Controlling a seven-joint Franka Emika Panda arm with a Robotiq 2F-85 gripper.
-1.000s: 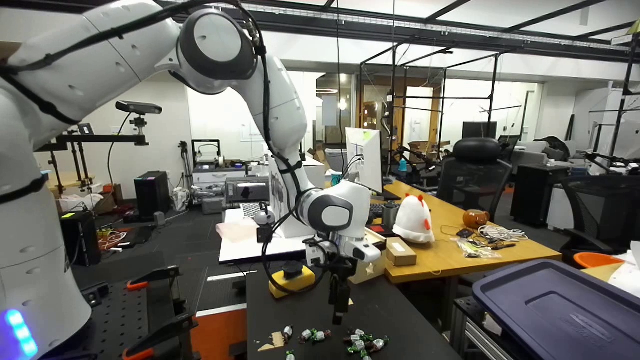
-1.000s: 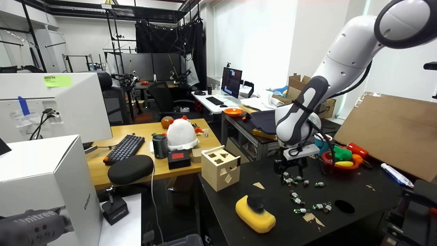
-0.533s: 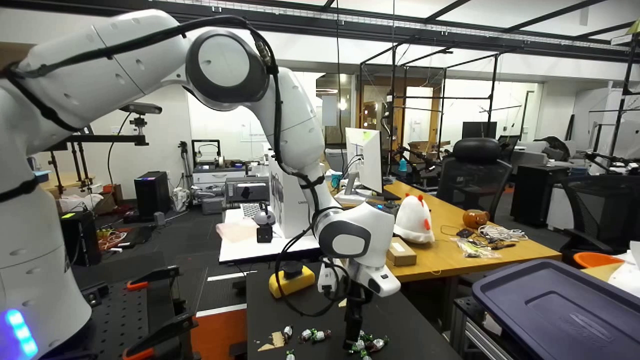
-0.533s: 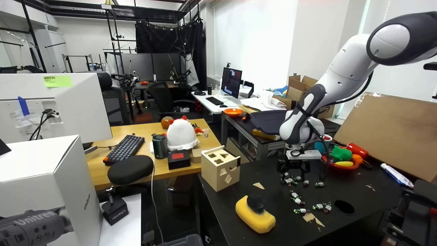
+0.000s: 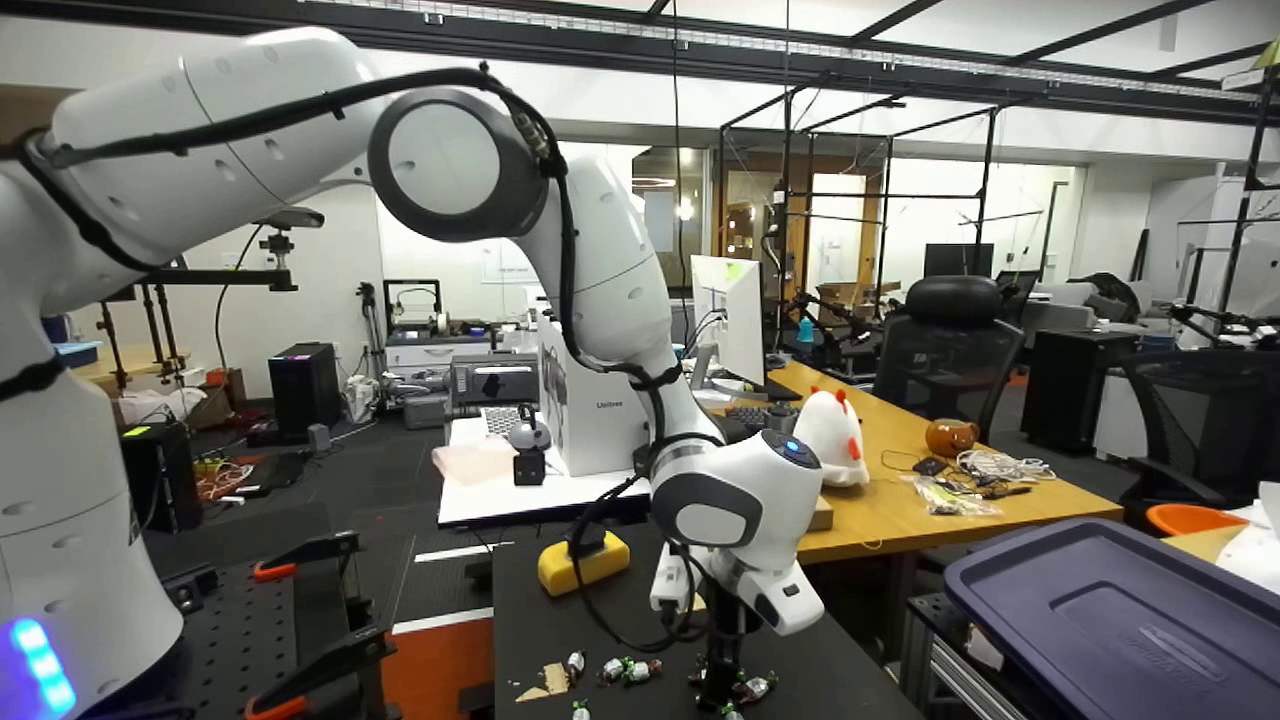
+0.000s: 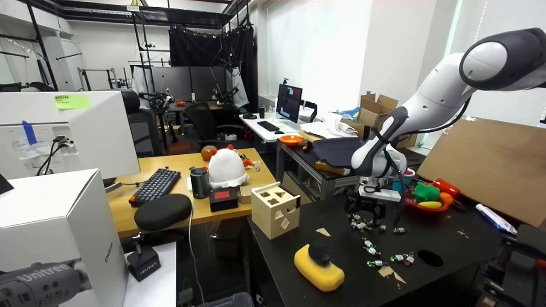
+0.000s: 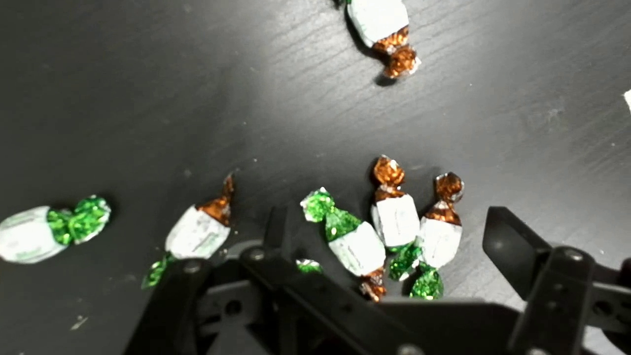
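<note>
I have the tool [image 7: 387, 229] spread wide, holding nothing, but closing here could pinch several candies [image 7: 396, 222] together, because they lie crowded.

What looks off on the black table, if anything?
Ragged tan patches, some right beside wrapped candies, stand out on the black table: they look torn, but whether scraps or surface damage, I can't tell. The candies lie scattered, some near the open pincer; untidy, maybe deliberate.
</note>
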